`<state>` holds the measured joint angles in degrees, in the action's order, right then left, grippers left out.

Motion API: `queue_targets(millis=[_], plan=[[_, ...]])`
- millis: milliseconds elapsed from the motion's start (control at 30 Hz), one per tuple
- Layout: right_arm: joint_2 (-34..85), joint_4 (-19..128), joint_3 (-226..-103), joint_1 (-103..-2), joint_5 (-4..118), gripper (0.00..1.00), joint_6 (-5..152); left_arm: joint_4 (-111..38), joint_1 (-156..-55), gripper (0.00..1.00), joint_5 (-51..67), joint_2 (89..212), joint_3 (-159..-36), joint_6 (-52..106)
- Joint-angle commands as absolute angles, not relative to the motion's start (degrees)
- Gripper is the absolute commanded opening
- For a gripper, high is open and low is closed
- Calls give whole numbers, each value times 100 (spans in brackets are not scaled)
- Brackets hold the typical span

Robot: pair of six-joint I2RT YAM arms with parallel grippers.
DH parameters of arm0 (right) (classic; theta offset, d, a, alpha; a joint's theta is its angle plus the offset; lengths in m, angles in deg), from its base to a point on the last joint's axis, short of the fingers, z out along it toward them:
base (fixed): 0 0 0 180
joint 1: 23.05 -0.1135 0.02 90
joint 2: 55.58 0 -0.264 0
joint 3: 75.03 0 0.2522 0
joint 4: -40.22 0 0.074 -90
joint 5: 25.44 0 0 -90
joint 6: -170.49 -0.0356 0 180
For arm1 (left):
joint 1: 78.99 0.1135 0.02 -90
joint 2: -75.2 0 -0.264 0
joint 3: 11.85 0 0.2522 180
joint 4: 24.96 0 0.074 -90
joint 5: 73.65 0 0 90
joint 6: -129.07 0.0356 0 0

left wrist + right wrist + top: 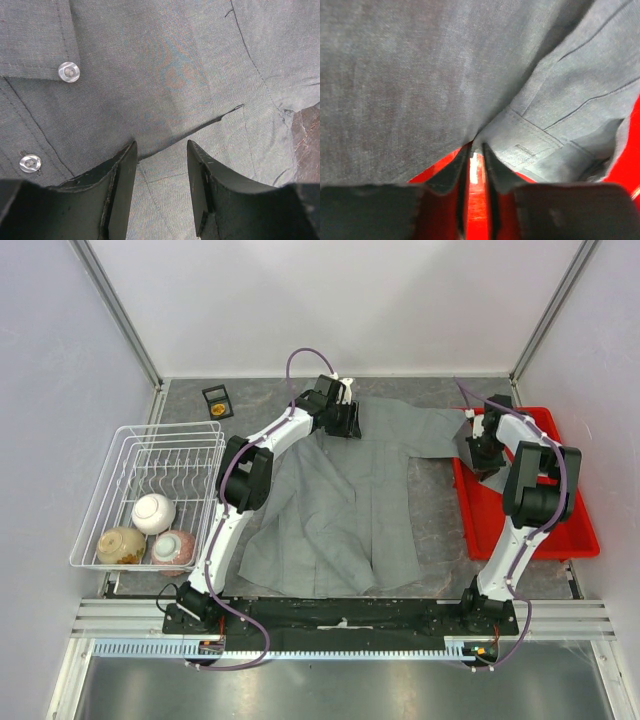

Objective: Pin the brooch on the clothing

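The clothing (340,500), a grey button-front shirt, lies spread on the table with one sleeve reaching over the red tray. The brooch (218,410), a tiny gold spot, rests in a small black case at the back left, away from both grippers. My left gripper (345,420) is at the shirt's collar end. Its wrist view shows it (161,145) open over grey cloth (165,65), beside two pale buttons (68,71). My right gripper (487,452) is at the sleeve. Its jaws (477,146) stand a narrow slit apart, tips against the sleeve's edge (420,75).
A red tray (560,530) sits at the right under the sleeve and shows red between the right jaws (477,210). A white wire dish rack (120,455) at the left holds three bowls. Grey walls close in on both sides and behind.
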<state>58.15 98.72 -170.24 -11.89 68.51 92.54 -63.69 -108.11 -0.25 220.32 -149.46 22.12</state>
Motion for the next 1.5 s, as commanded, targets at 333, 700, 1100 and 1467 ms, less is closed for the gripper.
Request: queue_targets(millis=[333, 700, 1100, 1467], plan=[[4849, 10732, -17729, -609, 7010, 0, 9946, -6702, -10729, 52, 167, 22128, -14795, 2123], [4865, 10937, -18248, 480, 7352, 0, 10387, -6685, -10711, 51, 246, 22128, -14856, 2193], [5700, 10618, -19327, 455, 8171, 20, 10000, -6579, -10799, 48, 88, 22312, -15093, 2220], [4919, 11498, -19900, -379, 6697, 97, 10009, -6211, -10790, 71, -764, 21219, -14746, 2605]])
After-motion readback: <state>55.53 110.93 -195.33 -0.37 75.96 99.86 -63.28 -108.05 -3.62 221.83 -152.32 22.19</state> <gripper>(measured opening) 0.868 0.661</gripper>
